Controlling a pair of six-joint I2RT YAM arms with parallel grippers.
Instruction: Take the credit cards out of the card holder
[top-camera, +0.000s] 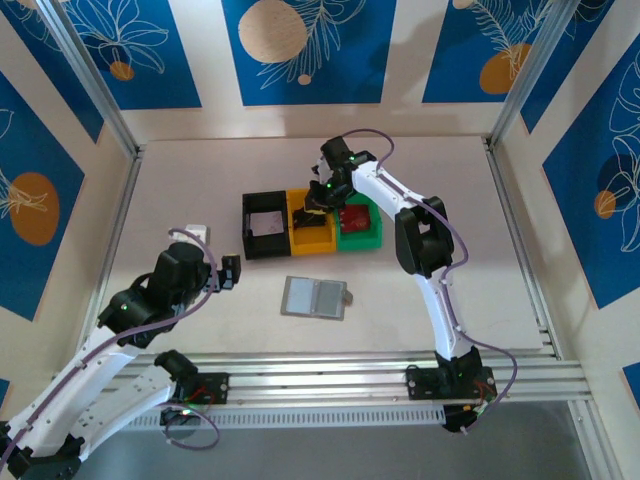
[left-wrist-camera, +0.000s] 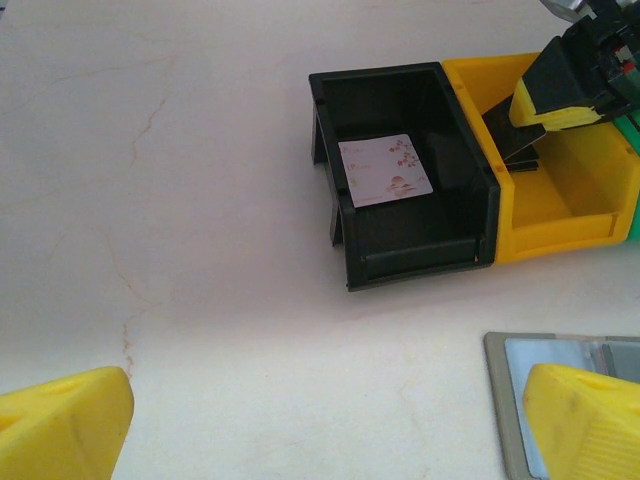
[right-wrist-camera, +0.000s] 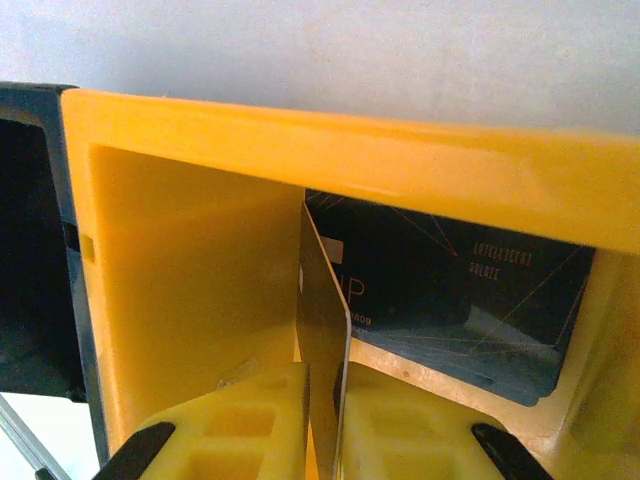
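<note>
The card holder (top-camera: 315, 297) lies open and flat on the table, grey with pale inner panels; its corner shows in the left wrist view (left-wrist-camera: 505, 400). My right gripper (top-camera: 318, 205) reaches down into the yellow bin (top-camera: 312, 236), just opening around a dark credit card (right-wrist-camera: 325, 330) that stands edge-on between its fingers (right-wrist-camera: 250, 420). From the left wrist view that card (left-wrist-camera: 515, 135) hangs tilted below the right gripper (left-wrist-camera: 560, 105). Another dark card (right-wrist-camera: 470, 300) lies on the floor of the yellow bin (right-wrist-camera: 180, 300). My left gripper (top-camera: 232, 272) hovers left of the card holder, open with nothing in it (left-wrist-camera: 325, 430).
Three bins stand in a row behind the card holder: a black bin (top-camera: 266, 226) with a pale floral card (left-wrist-camera: 386, 170), the yellow one, and a green bin (top-camera: 360, 238) with a red card (top-camera: 355, 218). Metal rails run along the table's near edge.
</note>
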